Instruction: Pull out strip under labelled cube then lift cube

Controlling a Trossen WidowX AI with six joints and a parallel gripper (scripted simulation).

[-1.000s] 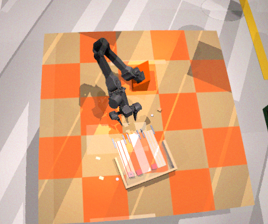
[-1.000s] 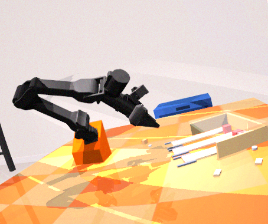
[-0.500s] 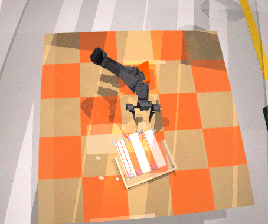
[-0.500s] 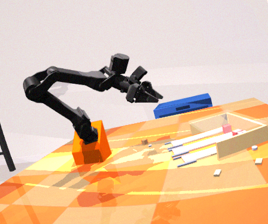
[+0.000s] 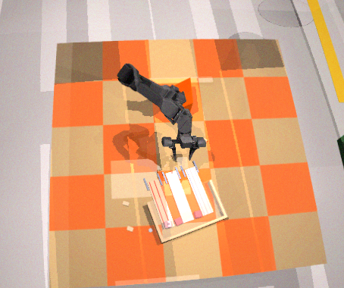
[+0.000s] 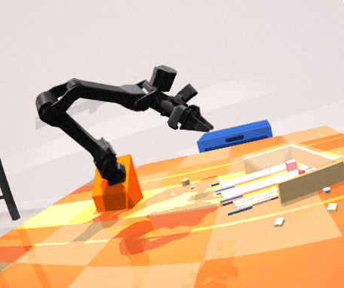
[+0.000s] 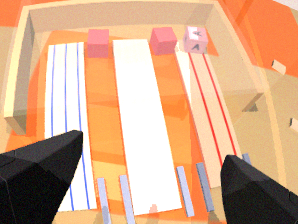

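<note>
The labelled cube (image 5: 167,223) (image 7: 195,41), pale pink with a letter A, rests on the far end of the red-lined strip (image 5: 158,198) (image 7: 211,100). It is hidden in the exterior view. Two plain pink cubes (image 7: 98,43) (image 7: 163,41) sit by the far ends of the plain white strip (image 5: 179,195) (image 7: 137,115) and the blue-lined strip (image 7: 60,105). My gripper (image 5: 182,160) (image 6: 211,130) (image 7: 154,153) is open and empty, high above the table on the near side of the strips' near ends. In the wrist view its fingers frame the plain white strip.
A low tan walled tray (image 5: 195,230) (image 6: 314,182) (image 7: 125,15) surrounds the far ends and is open on my side. Thin grey rails (image 5: 146,184) (image 7: 185,192) flank the near ends. Small pale blocks (image 5: 126,203) (image 5: 129,229) and a grey disc (image 5: 150,230) (image 6: 326,190) lie outside the tray.
</note>
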